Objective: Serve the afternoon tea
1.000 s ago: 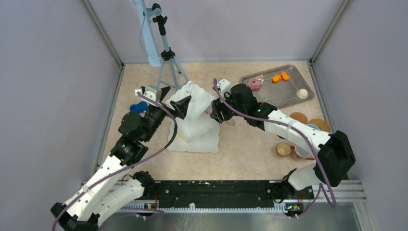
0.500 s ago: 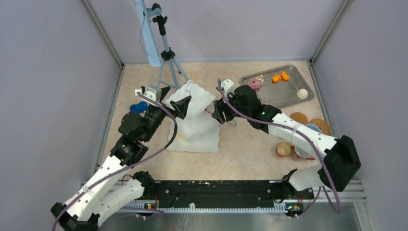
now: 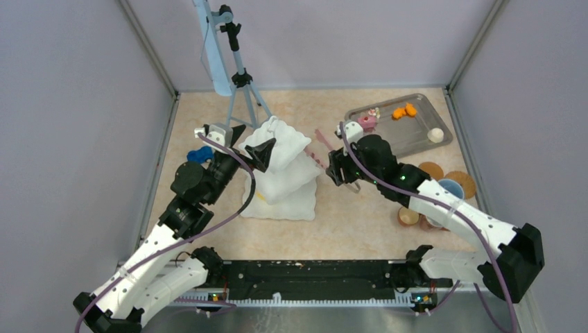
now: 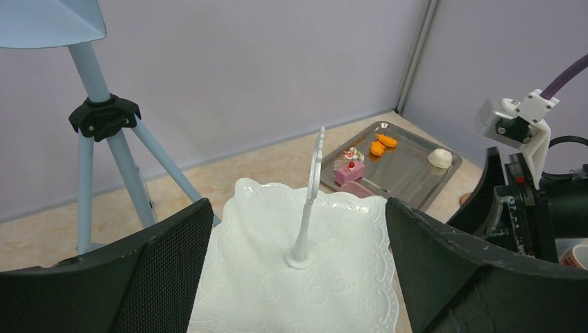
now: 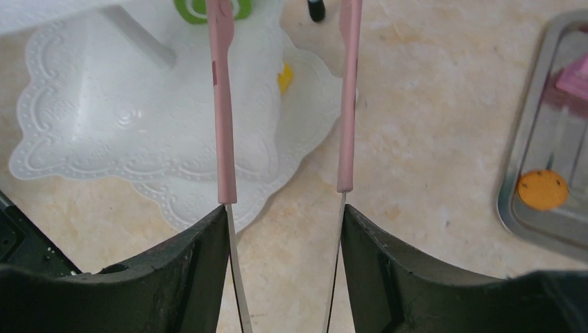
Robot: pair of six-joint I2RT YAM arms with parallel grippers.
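A white tiered stand (image 3: 284, 180) sits mid-table, and its lower plate carries a yellow pastry (image 5: 284, 78). My left gripper (image 3: 253, 142) hovers open over the top plate (image 4: 277, 277), one finger on each side of the stand's handle (image 4: 310, 187). My right gripper (image 5: 284, 222) is part open, holding the pink tongs (image 5: 222, 125). Their arms are spread, with nothing between them, just right of the stand. The metal tray (image 3: 409, 135) holds a pink cake slice (image 3: 367, 122), orange pastries (image 3: 404, 111) and a cream one (image 3: 435, 134). An orange-brown mug (image 3: 408, 216) stands beside the right arm.
A blue toy car (image 3: 201, 154) lies left of the stand. A light-blue tripod (image 3: 239, 76) rises behind it. Brown saucers (image 3: 430, 168) and a blue-rimmed cup (image 3: 451, 187) sit near the right wall. Grey walls close in on three sides.
My right arm has drawn back to the right, carrying the tongs away from the stand's edge. The left arm and the stand have not moved.
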